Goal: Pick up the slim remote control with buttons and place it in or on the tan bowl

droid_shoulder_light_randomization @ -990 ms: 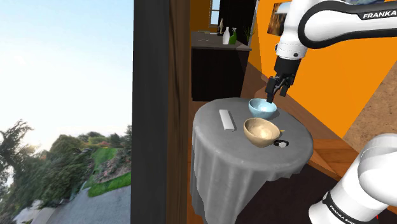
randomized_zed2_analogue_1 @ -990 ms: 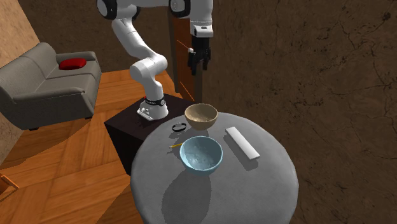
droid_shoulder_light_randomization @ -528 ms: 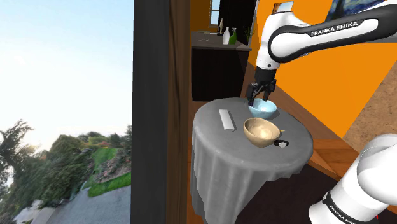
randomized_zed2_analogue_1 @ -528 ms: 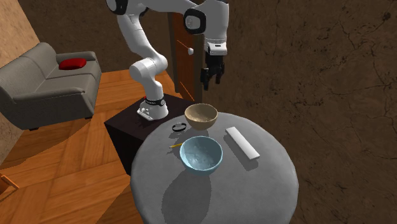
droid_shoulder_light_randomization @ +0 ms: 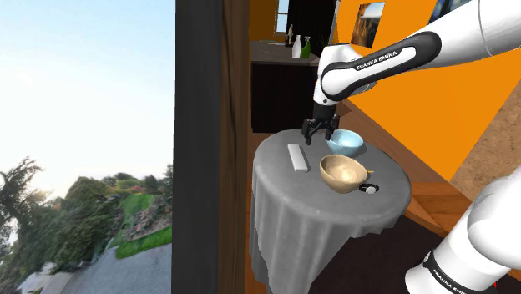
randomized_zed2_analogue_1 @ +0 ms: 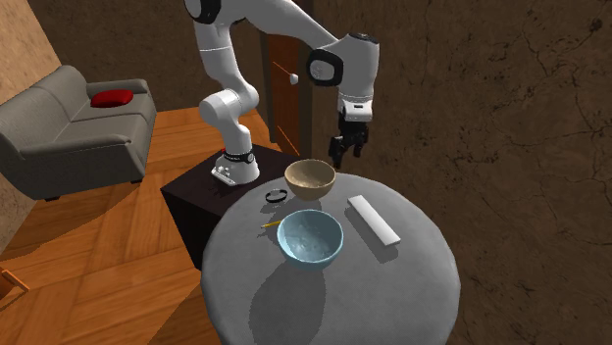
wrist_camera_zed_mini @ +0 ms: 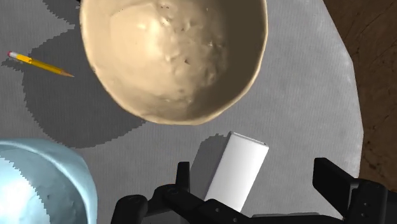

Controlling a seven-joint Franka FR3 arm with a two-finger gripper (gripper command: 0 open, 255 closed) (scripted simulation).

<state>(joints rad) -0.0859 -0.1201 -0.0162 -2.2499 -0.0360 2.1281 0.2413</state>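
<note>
The remote is a slim plain white bar (droid_shoulder_light_randomization: 295, 157) lying flat on the grey-clothed round table (droid_shoulder_light_randomization: 292, 200), towards the shoulder view's left. In the second exterior view the remote (randomized_zed2_analogue_1: 374, 220) lies to the right of both bowls. The tan bowl (droid_shoulder_light_randomization: 342, 173) (randomized_zed2_analogue_1: 310, 178) stands upright near the table's middle. My gripper (droid_shoulder_light_randomization: 320, 134) (randomized_zed2_analogue_1: 347, 149) hangs open above the table, between the remote and the blue bowl, holding nothing. In the wrist view the open gripper (wrist_camera_zed_mini: 257, 176) has one end of the remote (wrist_camera_zed_mini: 236, 172) between its fingers, untouched, and the tan bowl (wrist_camera_zed_mini: 172, 57) lies just beyond.
A light blue bowl (droid_shoulder_light_randomization: 345, 142) (randomized_zed2_analogue_1: 311, 238) stands beside the tan one. A yellow pencil (randomized_zed2_analogue_1: 270, 224) (wrist_camera_zed_mini: 38, 63) and a small black ring (randomized_zed2_analogue_1: 277, 196) lie near the bowls. A dark wooden post (droid_shoulder_light_randomization: 200, 142) rises beside the table. A grey sofa (randomized_zed2_analogue_1: 78, 123) stands far off.
The arm has swung from beside the blue bowl towards the remote and come lower. The fingers have stayed open. Nothing on the table has moved.
</note>
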